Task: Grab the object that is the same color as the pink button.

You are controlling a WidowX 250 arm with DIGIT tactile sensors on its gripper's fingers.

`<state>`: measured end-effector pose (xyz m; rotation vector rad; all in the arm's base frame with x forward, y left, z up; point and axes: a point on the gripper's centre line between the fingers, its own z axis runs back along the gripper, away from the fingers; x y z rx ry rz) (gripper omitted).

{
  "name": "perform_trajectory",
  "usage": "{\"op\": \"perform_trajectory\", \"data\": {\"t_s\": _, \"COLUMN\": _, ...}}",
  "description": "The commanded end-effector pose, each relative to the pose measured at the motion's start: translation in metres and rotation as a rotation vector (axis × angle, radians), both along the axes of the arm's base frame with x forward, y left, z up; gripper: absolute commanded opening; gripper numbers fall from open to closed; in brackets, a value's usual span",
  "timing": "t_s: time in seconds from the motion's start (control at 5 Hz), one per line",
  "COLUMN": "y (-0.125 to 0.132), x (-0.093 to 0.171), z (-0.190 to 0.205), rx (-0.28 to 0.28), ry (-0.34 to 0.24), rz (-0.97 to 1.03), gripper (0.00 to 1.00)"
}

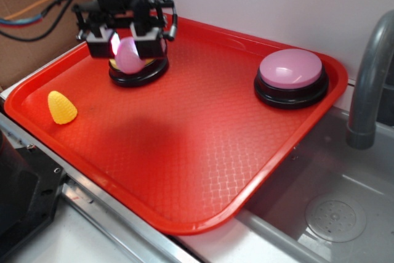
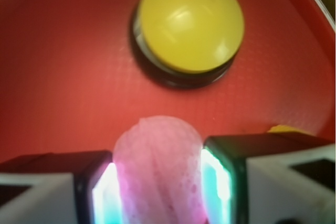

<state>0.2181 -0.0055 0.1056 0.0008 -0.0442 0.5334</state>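
Pinched between my pads, ball hangs above the yellow button, off the tray. Squashed and dimpled, it could squirt from gripper if I loosen or jolt.

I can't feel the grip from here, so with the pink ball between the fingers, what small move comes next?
Probably a short, straight lift. The gripper is shut on the pink ball, squeezed between both fingers. It hangs in front of the yellow button on the red tray. Rising keeps it off that button.
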Motion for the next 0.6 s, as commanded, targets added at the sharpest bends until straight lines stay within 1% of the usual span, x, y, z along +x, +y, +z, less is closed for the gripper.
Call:
{"op": "perform_trajectory", "data": {"t_s": 0.0, "y": -0.0111, "x": 0.0038, "z": 0.0779, "rx": -0.008, "ry": -0.096, "rz": -0.322, "gripper": 0.00}}
{"op": "perform_trajectory", "data": {"t_s": 0.2, "y": -0.0154, "x": 0.0043, "z": 0.0811, "rx": 0.006, "ry": -0.125, "rz": -0.351, "gripper": 0.00}}
{"op": "perform_trajectory", "data": {"t_s": 0.4, "y": -0.0084, "x": 0.0035, "z": 0.0734, "rx": -0.038, "ry": -0.082, "rz": -0.249, "gripper": 0.00}}
